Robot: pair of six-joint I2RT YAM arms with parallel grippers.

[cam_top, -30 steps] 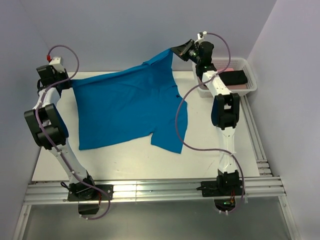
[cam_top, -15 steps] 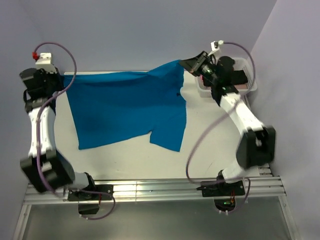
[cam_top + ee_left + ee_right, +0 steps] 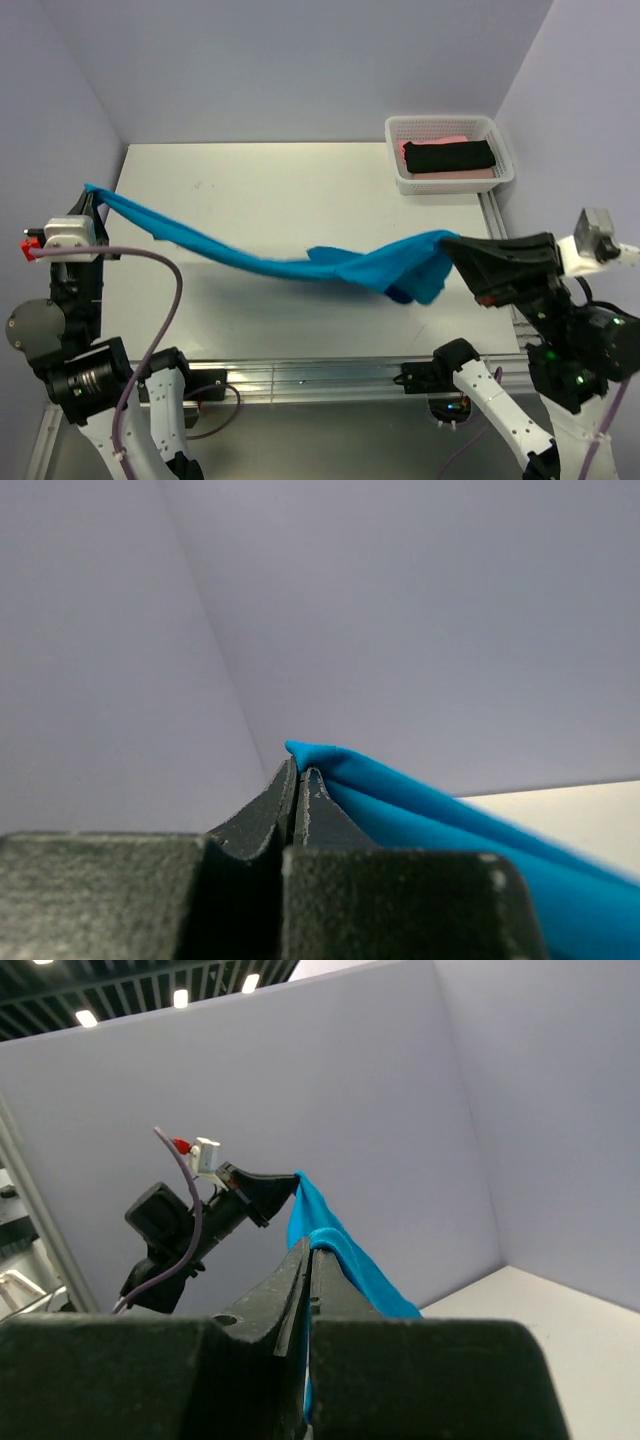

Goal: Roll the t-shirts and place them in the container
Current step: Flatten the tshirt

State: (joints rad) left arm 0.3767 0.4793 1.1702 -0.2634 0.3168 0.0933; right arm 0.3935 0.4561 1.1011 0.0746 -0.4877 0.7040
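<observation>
Above the bench [image 3: 300,190], blue t-shirt [image 3: 290,266] hangs stretched as a twisted band from left edge to right edge, sagging mid-span. Left gripper [image 3: 92,192] clenched on one end of the cloth over the left edge; right gripper [image 3: 450,243] clenched on the other end near the right edge, loose fold drooping just beside it. Far right corner: white mesh basket [image 3: 455,185] holds black t-shirt [image 3: 450,156] lying on pink t-shirt [image 3: 440,141].

A white desk [image 3: 300,180] sits boxed in by plain lilac panels: a back wall [image 3: 300,60] behind the desk, a left wall [image 3: 40,110] and a right wall [image 3: 580,90] flanking it. Aluminium rails [image 3: 320,378] run along the desk's near edge. Strip lights [image 3: 180,998] glow on a dark slatted ceiling above the desk.
</observation>
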